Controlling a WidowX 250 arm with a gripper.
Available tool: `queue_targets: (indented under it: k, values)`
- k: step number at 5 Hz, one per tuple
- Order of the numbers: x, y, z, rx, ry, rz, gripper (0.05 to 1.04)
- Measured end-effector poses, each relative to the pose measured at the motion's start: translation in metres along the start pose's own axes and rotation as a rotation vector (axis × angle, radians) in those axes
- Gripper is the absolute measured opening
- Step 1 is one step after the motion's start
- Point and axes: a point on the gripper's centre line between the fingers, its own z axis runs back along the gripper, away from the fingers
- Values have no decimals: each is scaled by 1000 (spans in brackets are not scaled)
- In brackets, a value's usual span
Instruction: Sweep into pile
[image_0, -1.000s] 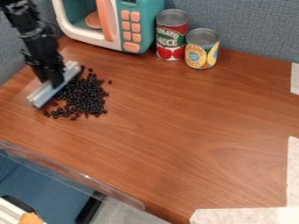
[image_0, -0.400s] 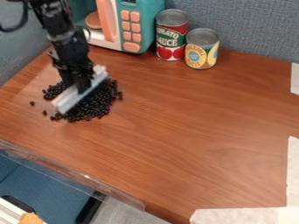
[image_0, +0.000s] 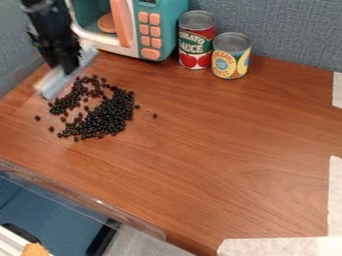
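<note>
Leftward in view, dark beans (image_0: 110, 117) lie on the wooden desk (image_0: 220, 160) near the pale bar (image_0: 55, 83) the tool (image_0: 67, 69) pinches; two cans (image_0: 196, 42) and a toy microwave (image_0: 175, 30) stand by the blue-grey wall (image_0: 290, 32).

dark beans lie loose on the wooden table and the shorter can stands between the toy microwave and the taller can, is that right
Not quite: in the camera view the taller can stands between the toy microwave and the shorter can. The dark beans do lie loose on the wooden table.
</note>
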Motion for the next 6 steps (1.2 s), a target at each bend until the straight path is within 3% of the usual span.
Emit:
queue_targets:
  k: [1, 3, 5, 6]
  values:
    - [0, 35, -23, -4, 49, 51, 359]
    - [13, 73, -59, 38, 76, 52, 359]
    - [24, 50, -69, 75, 82, -78, 359]
    - [23, 18, -69, 86, 75, -167, 359]
